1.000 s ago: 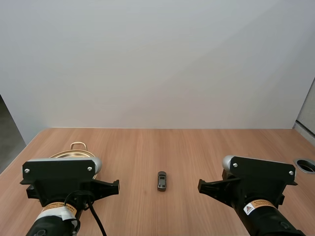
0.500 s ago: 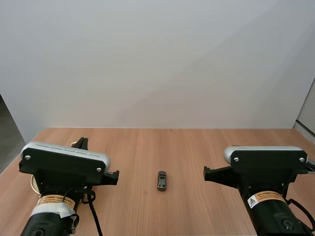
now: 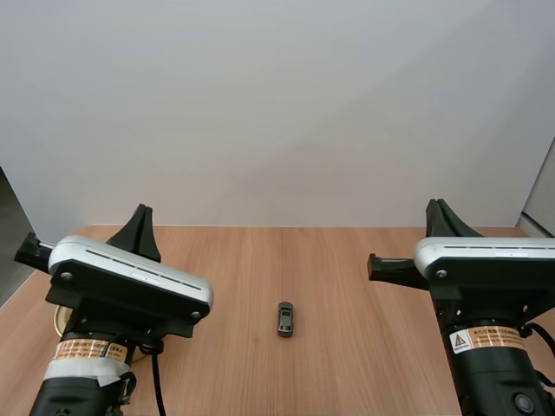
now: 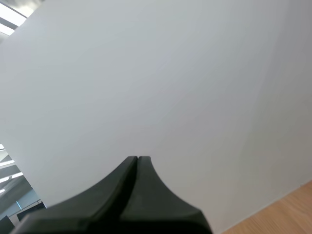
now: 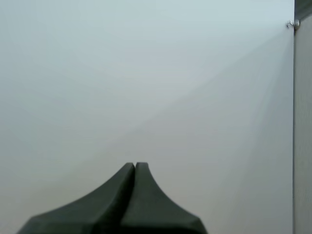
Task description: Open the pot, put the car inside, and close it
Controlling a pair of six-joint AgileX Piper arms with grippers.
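Car [image 3: 285, 318], one; left pincer [image 4: 137, 161], right pincer [image 5: 135, 166] closed.

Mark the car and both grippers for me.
car [image 3: 285, 318], high view, on its roof at mid-body.
left gripper [image 4: 137, 158], left wrist view, at the seam where the shut fingertips meet.
right gripper [image 5: 135, 165], right wrist view, at the seam where the shut fingertips meet.

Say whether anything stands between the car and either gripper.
Nothing visible does. The car lies alone in the middle of the table. The left gripper and right gripper, both shut, point upward on either side of it, with only wood between.
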